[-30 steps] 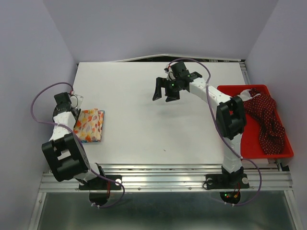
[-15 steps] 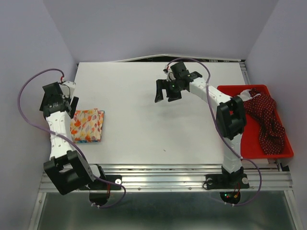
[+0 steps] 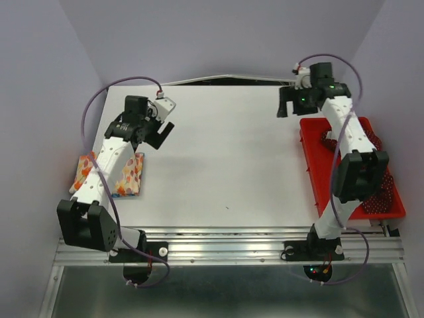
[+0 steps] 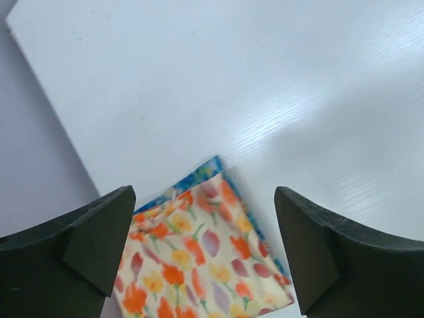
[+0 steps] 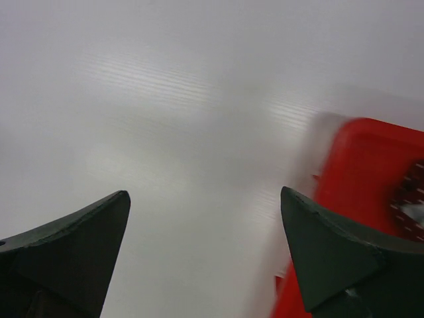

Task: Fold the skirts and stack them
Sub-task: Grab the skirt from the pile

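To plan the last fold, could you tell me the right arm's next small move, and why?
Probably swing the open right hand over the tray toward the dark red skirt: it lies there, while the other two skirts sit folded and stacked.

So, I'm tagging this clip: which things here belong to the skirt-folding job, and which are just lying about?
Job: cream floral skirt, folded atop the blue skirt; dark red dotted skirt.
Lying about: red tray holding that last one; table.
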Controlling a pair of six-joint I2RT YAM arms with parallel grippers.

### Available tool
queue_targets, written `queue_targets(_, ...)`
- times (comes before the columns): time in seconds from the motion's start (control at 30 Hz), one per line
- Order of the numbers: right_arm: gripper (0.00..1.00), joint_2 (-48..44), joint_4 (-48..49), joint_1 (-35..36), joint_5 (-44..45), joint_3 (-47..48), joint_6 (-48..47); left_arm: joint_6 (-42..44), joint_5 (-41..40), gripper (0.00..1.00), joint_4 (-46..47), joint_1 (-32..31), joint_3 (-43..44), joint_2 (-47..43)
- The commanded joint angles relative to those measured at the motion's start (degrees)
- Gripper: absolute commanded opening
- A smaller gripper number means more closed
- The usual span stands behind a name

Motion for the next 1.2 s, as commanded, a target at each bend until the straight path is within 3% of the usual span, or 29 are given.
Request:
queue_targets(0.0,1.0,-6.69,-6.99,-11.86,6.47,-1.59,-12.8,-7.33,2.91,0.99,2.5,-4.94,3.44,4.46)
queue_targets(0.27,1.0,-4.87,-7.08,-32.46,13.78,-4.23,-28.03,-13.23,8.45,0.99,3.21,-11.02,9.95,10.98)
queue_targets(0.57,1.0,1.37,-2.17,-35.81,21.26,-11.08,-33.49,-15.16,8.63,0.99,4.35,-11.37,6.52,8.79)
queue_targets(0.63,0.96,3.57,-1.29,-35.81,21.7,-12.05,-33.49,-15.08,8.19,0.99,4.26,-11.37,6.08,7.74)
queue_targets(0.73,0.82,5.33,0.56,-35.81,22.75,-12.84,-33.15,-14.81,6.88,0.99,5.14,-11.37,4.77,6.24)
queue_targets(0.77,0.63,5.77,1.17,-35.81,22.93,-12.5,-32.71,-14.64,6.61,0.99,5.49,-11.37,3.72,5.97)
queue_targets(0.8,0.55,6.12,1.01,-35.81,22.93,-11.8,-31.83,-14.72,6.78,0.99,5.67,-11.37,3.19,5.62)
queue_targets(0.83,0.38,6.21,-0.13,-35.81,21.89,-9.79,-31.48,-14.9,7.04,0.99,6.11,-11.37,2.31,5.19)
queue_targets(0.93,0.04,4.99,-3.55,-35.81,17.77,-5.56,-29.63,-15.16,7.75,0.99,7.25,-11.37,0.73,4.57)
queue_targets(1.17,0.01,-0.38,-12.61,-35.2,-1.48,13.35,-26.03,-17.1,12.05,0.99,7.43,-11.28,1.86,5.88)
